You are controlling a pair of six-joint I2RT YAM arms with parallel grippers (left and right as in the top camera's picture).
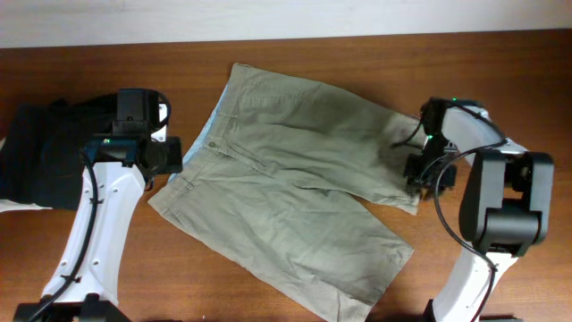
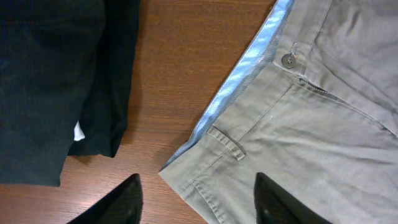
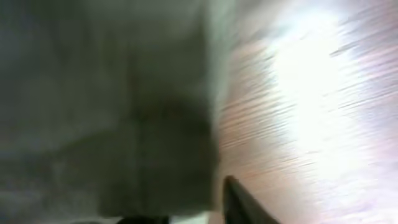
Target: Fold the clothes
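The khaki shorts (image 1: 295, 192) lie spread flat on the wooden table, with the pale blue waistband lining (image 2: 239, 74) at the left and the legs pointing right. My left gripper (image 1: 165, 156) is open well above the near waistband corner (image 2: 205, 168), which lies between its fingertips (image 2: 198, 196). My right gripper (image 1: 422, 174) is low at the hem of the far leg. The right wrist view is blurred. It shows the hem edge (image 3: 186, 143) between two parted fingers (image 3: 189, 208), so the gripper looks open.
Folded black garments (image 1: 40, 156) lie at the far left, also in the left wrist view (image 2: 56, 81), a strip of bare wood (image 2: 174, 74) apart from the shorts. The table's far edge meets a white wall (image 1: 286, 18).
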